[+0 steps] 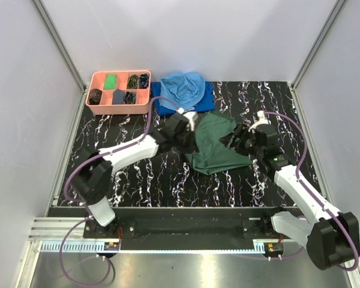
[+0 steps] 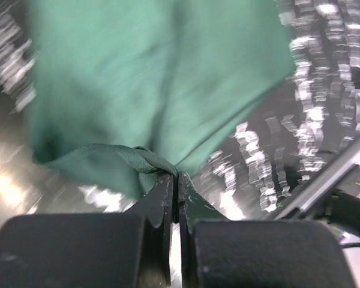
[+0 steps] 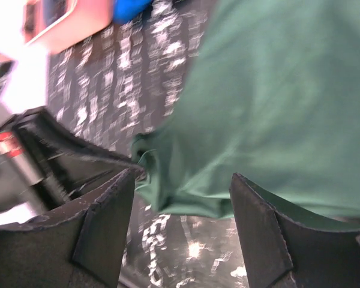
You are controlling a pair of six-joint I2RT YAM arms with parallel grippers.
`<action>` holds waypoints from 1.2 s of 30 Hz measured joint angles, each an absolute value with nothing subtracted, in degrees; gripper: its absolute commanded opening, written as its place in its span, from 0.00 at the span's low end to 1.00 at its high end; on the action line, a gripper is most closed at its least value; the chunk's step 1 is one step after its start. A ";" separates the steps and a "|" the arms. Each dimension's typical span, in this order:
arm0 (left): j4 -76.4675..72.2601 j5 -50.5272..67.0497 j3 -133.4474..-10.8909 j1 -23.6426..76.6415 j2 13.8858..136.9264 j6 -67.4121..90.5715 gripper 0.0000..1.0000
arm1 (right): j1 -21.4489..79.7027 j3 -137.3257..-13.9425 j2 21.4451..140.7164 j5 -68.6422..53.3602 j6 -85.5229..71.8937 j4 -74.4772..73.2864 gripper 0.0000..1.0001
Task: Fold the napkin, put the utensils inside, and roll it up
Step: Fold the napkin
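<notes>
The dark green napkin [image 1: 215,147] lies crumpled on the black marbled table, right of centre. My left gripper [image 1: 191,124] sits at the napkin's front left corner. In the left wrist view its jaws [image 2: 177,176] are shut tight on a bunched hem of the napkin [image 2: 156,78]. My right gripper [image 1: 238,141] hovers over the napkin's right edge. In the right wrist view it [image 3: 183,177] stands open, with a folded edge of the napkin [image 3: 276,108] just beyond the two fingers and nothing pinched. The utensils are out of view.
A pink compartment tray [image 1: 117,110] with small dark items stands at the back left. Beside it a light blue cloth [image 1: 183,87] is heaped on a royal-blue cloth [image 1: 164,104]. White walls enclose the table on three sides.
</notes>
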State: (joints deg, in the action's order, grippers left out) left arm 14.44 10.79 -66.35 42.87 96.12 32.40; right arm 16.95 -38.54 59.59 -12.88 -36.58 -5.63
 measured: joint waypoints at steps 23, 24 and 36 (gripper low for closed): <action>14.48 21.37 -100.40 53.21 129.69 22.79 0.00 | 13.50 -38.61 45.08 1.04 -35.42 -18.96 0.76; 14.46 21.26 -100.49 53.25 129.84 22.72 0.00 | 13.47 -38.61 45.08 1.02 -35.42 -19.09 0.76; 11.55 21.23 -105.54 53.41 133.45 23.77 0.00 | 13.43 -38.61 45.06 0.89 -35.42 -19.68 0.77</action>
